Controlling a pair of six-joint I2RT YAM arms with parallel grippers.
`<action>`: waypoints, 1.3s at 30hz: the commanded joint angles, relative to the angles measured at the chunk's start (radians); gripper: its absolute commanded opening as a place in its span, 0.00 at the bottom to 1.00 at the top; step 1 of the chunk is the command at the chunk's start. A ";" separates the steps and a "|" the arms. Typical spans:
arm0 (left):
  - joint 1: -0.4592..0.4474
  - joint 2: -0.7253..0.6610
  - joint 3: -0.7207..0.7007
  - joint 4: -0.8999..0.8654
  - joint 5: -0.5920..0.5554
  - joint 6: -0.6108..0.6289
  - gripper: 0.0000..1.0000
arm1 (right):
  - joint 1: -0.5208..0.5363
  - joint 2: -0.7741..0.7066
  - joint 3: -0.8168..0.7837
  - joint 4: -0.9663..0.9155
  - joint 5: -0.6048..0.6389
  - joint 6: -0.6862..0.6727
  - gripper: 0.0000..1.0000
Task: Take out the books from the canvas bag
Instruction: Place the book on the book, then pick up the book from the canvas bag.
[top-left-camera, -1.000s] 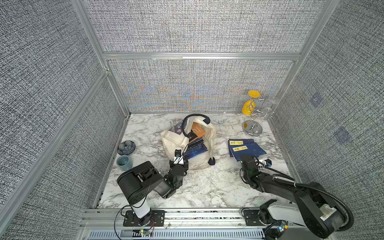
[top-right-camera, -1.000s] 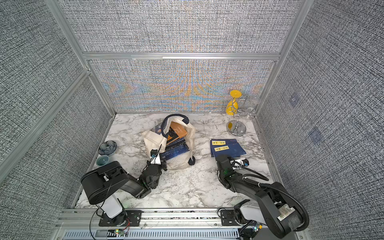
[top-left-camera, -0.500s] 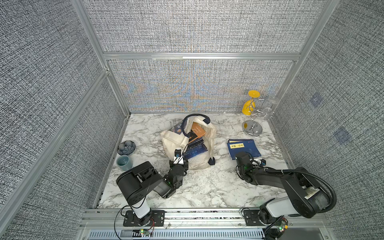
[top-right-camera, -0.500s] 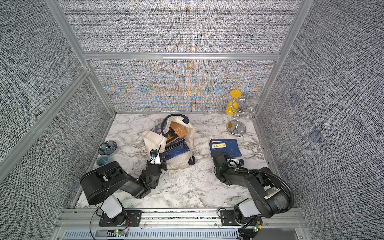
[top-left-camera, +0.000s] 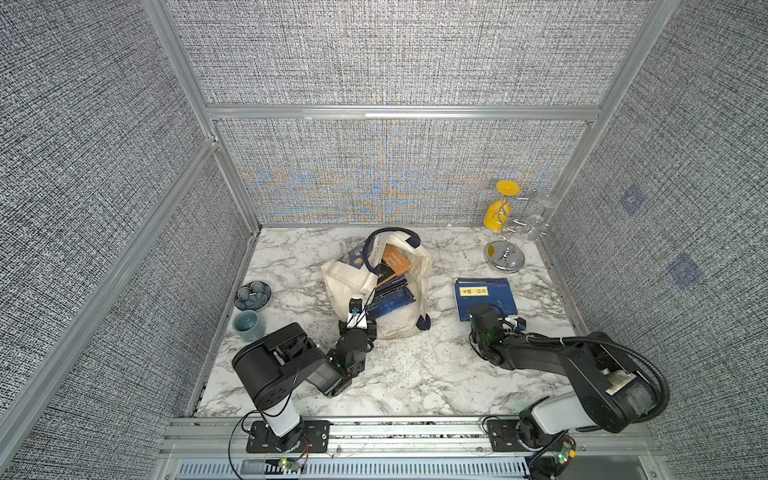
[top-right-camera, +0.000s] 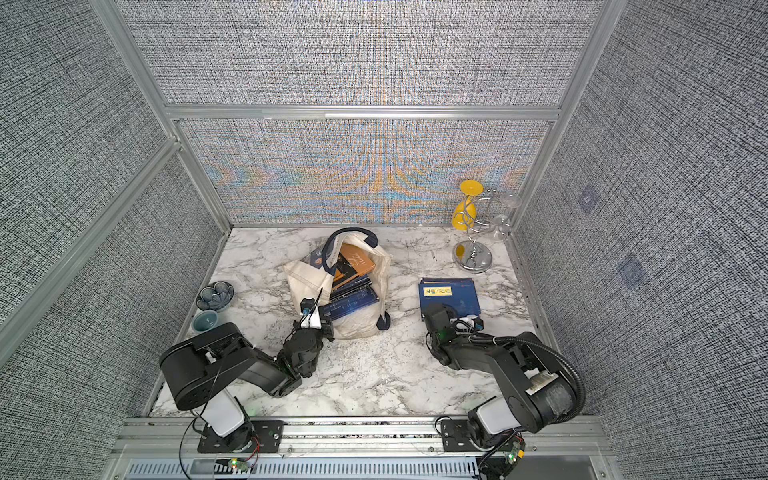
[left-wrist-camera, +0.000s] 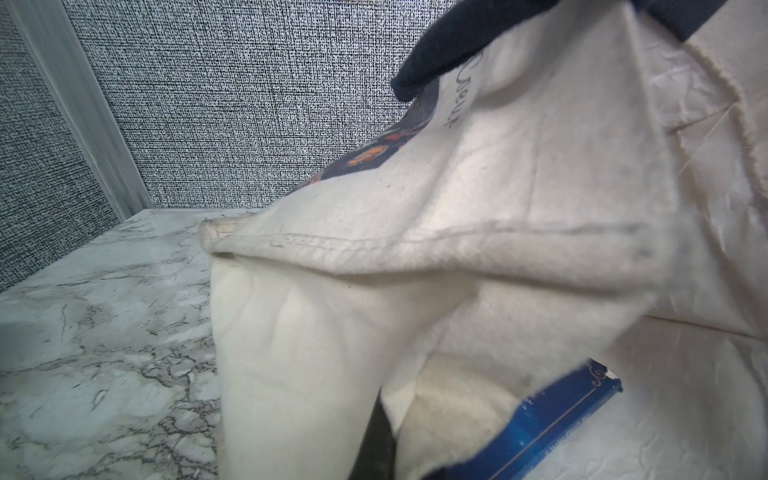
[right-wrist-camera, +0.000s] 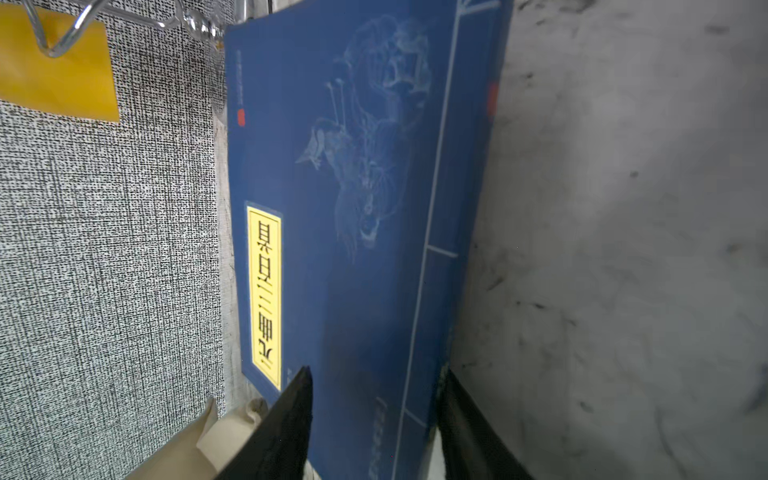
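The cream canvas bag lies slumped mid-table with its mouth open, shown in both top views. Several books sit inside it, a navy one nearest the opening and an orange-covered one further back. My left gripper is shut on the canvas bag's near edge; cream fabric fills the left wrist view beside a blue book. To the right, navy books with a yellow label lie stacked on the table. My right gripper is open, its fingers either side of the top book's near edge.
A blue flower-shaped dish and a teal cup stand at the left edge. A chrome rack with a yellow piece and glasses stands at the back right. Woven grey walls enclose the marble table.
My right gripper has opened and let go of the navy book, which now lies squarely on the other book. The right arm has swung left. The left gripper has not moved.
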 joint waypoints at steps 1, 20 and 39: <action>0.001 0.000 0.003 0.029 0.010 -0.002 0.00 | 0.000 0.015 0.001 0.063 0.011 -0.017 0.49; 0.000 -0.006 0.001 0.028 0.010 -0.006 0.00 | -0.017 -0.092 0.100 -0.243 -0.054 -0.178 0.69; 0.000 -0.021 -0.004 0.029 0.008 0.008 0.00 | 0.244 -0.026 0.392 -0.203 -0.319 -0.480 0.77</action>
